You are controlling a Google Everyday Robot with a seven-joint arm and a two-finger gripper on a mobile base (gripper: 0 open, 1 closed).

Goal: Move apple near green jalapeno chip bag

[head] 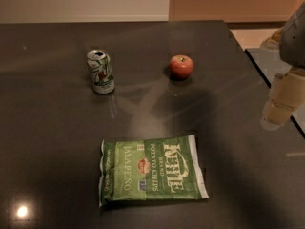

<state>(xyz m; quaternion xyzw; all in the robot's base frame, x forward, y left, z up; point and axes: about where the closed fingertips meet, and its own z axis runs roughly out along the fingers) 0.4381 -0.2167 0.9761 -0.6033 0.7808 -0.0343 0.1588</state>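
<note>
A small red apple with a short stem stands on the dark table, right of centre and towards the back. The green jalapeno chip bag lies flat near the front, white lettering up, crimped ends at left and right. The apple is well behind the bag, apart from it. My gripper hangs at the right edge of the view, above the table's right side, to the right of the apple and a little nearer the front. It touches nothing.
A green-and-white soda can stands upright at the back left, level with the apple. The dark table ends at its right edge, with a lower surface beyond. A pale wall runs behind the table.
</note>
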